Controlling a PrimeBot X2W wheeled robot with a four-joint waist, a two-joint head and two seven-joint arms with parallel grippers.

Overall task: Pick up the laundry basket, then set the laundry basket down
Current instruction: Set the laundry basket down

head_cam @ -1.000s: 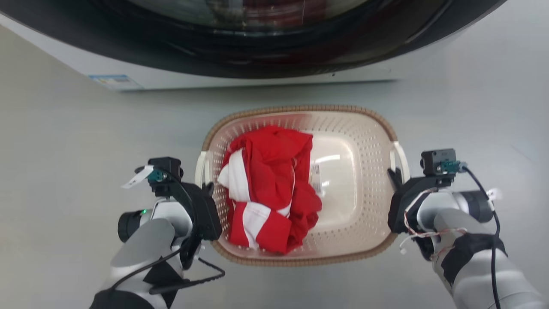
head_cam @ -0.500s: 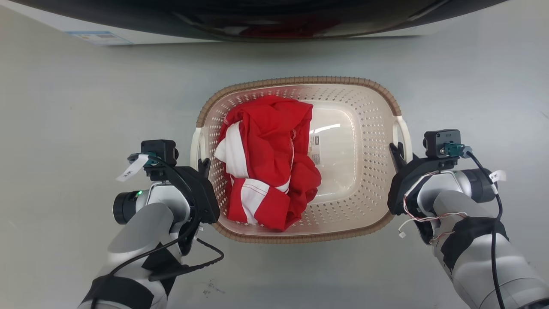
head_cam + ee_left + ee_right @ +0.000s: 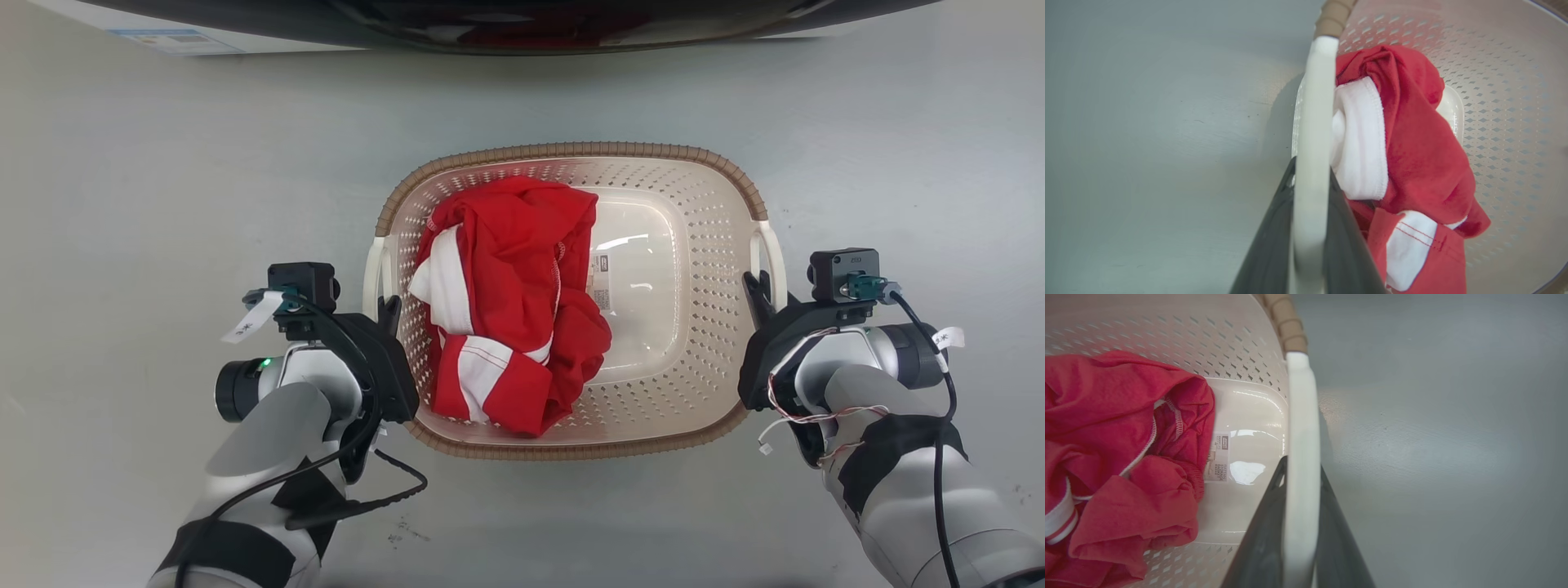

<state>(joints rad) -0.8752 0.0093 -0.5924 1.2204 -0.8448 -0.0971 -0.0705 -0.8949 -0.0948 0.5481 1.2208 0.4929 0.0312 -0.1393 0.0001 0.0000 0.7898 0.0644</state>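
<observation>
While both arms reach forward in the head view, the cream-white rectangular plastic laundry basket, with perforated walls and a brown woven-look rim, lies between them over the smooth grey floor, near the white washing machine with a dark round door. Whether its bottom touches the floor I cannot tell. The left gripper is clamped on the white loop handle at the basket's left side, its dark fingers pressed against both faces of the band in the left wrist view. The right gripper is closed likewise on the opposite white handle, one finger on each side. A crumpled red garment with white panels fills the basket's left half, and a small printed label shows on the glossy bottom beside it.
</observation>
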